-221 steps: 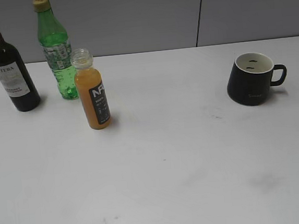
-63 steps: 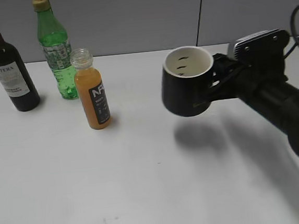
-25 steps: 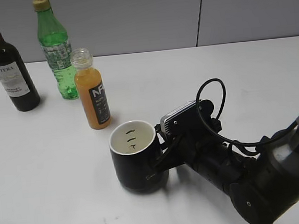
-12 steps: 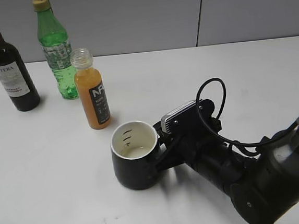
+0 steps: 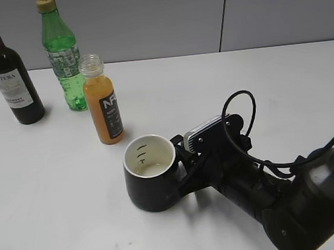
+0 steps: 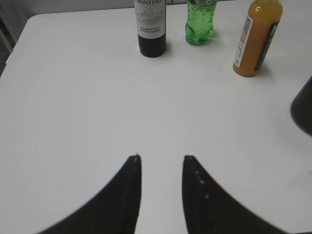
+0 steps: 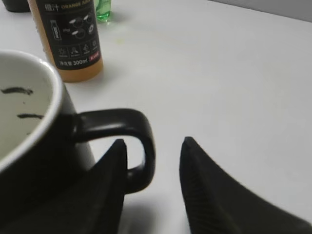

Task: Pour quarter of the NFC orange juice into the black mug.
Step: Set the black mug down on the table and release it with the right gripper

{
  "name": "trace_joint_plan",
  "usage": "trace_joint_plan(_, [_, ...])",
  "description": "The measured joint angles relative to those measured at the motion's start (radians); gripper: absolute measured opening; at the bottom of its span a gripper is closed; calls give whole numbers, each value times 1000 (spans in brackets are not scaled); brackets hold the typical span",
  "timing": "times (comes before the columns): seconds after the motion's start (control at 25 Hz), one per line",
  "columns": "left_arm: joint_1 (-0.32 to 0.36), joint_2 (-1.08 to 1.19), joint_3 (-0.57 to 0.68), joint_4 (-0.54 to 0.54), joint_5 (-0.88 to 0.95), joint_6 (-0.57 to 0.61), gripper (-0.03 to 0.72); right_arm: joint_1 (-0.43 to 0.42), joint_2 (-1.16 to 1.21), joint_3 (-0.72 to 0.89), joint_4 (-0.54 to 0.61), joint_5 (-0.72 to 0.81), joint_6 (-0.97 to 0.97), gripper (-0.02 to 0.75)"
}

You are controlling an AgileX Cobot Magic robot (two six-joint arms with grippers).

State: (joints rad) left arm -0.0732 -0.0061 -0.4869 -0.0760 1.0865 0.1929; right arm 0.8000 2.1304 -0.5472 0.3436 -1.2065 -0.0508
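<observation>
Black right hand (image 7: 152, 146) reaches low, straddling mug handle (image 7: 124, 131).

The right arm (image 5: 291, 207) is built of thick, rounded black segments with a dull sheen, and a small pale screw is seen on one joint. A grey-topped camera block (image 5: 206, 133) is mounted near its claw, and a thin black cable (image 5: 235, 104) is looped above it. Tapered matte black fingers (image 6: 122, 195) are seen on the left claw.
</observation>
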Motion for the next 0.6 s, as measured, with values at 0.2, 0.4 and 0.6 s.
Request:
trace_joint_plan(0.2, [0,0,0,0,0,0,232,0,0,15,11,0,0,398])
trace_joint_plan(0.4, [0,0,0,0,0,0,232,-1,0,15,22,0,0,549])
trace_joint_plan(0.6, [0,0,0,0,0,0,232,-1,0,19,25,-1,0,577])
